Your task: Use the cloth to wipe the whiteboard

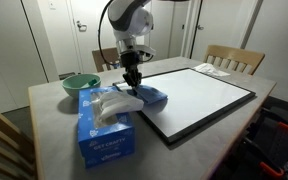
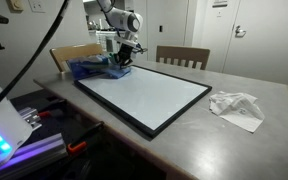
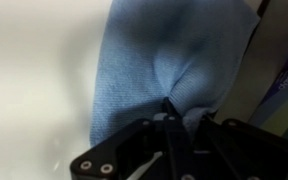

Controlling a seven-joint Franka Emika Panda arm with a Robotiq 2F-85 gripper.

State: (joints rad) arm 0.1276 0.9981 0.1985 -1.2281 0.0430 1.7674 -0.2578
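Wrist view: the gripper (image 3: 169,110) comes in from the bottom edge, its jaws shut on a raised fold of the blue cloth (image 3: 174,55). The cloth spreads away from the jaws across the middle of the picture. The white surface of the whiteboard (image 3: 34,80) fills the left side, and a grey strip runs down the right.

In an exterior view, the arm reaches straight down over the grey table (image 1: 54,105). The gripper (image 1: 132,82) meets the cloth (image 1: 149,98), which lies bunched over the corner of the whiteboard (image 1: 199,95) nearest the tissue box (image 1: 104,130). A green bowl (image 1: 81,85) stands behind the tissue box, and a chair (image 1: 234,58) is at the far side of the table.

In an exterior view, the gripper (image 2: 122,60) is down at the far left corner of the whiteboard (image 2: 144,92). There the cloth is hard to tell from the blue tissue box behind it. Crumpled paper (image 2: 236,107) lies on the table to the right of the whiteboard, not touching it.
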